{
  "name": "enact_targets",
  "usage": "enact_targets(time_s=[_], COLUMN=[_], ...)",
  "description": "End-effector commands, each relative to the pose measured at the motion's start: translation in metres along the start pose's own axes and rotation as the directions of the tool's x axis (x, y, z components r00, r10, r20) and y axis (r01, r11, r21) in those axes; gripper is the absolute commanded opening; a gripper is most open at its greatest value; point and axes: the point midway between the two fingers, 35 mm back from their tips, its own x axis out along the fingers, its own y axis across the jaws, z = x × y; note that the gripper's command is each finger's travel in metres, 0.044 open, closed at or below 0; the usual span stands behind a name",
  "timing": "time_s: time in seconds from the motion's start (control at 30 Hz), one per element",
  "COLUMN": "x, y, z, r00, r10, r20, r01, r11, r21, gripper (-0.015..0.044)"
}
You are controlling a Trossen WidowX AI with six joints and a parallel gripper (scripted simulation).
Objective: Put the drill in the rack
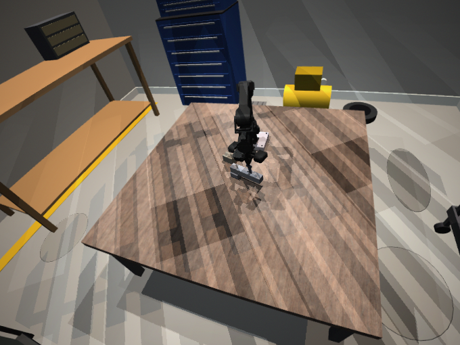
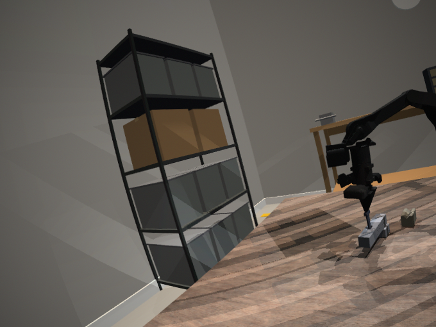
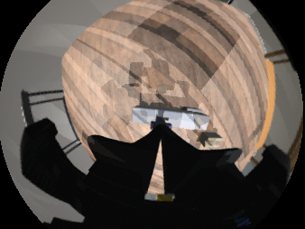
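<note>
A grey metal block lies on the wooden table near its middle; it is the fixture with the key and the stuck drill. The drill itself is too small to make out. My gripper points straight down, fingers shut together, with the tips on the top of the block near one end. A small grey-olive notched rack stands on the table a short way beside the block; it also shows in the top view, left of the gripper.
A pale flat base plate lies under the arm. Off the table stand a blue drawer cabinet, a yellow machine, an orange workbench and a black shelving unit.
</note>
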Motion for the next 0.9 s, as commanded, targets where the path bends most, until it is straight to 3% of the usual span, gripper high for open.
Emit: enact_targets(time_s=[0.0,0.43,0.57,0.77,0.87], x=[0.019,0.028,0.011,-0.045,-0.052], y=[0.003,0.004,0.005,0.004,0.003], z=[-0.008,-0.009,-0.004,0.003,0.003], r00=[0.999,0.999,0.999,0.999,0.999], r10=[-0.010,-0.010,-0.010,-0.010,-0.010], r20=[-0.047,-0.047,-0.046,-0.046,-0.046], r01=[0.010,0.010,0.010,0.010,0.010], r11=[1.000,1.000,1.000,1.000,1.000], r21=[-0.006,-0.006,-0.006,-0.006,-0.006], gripper=[0.0000,0.0000,0.0105,0.0263,0.0341])
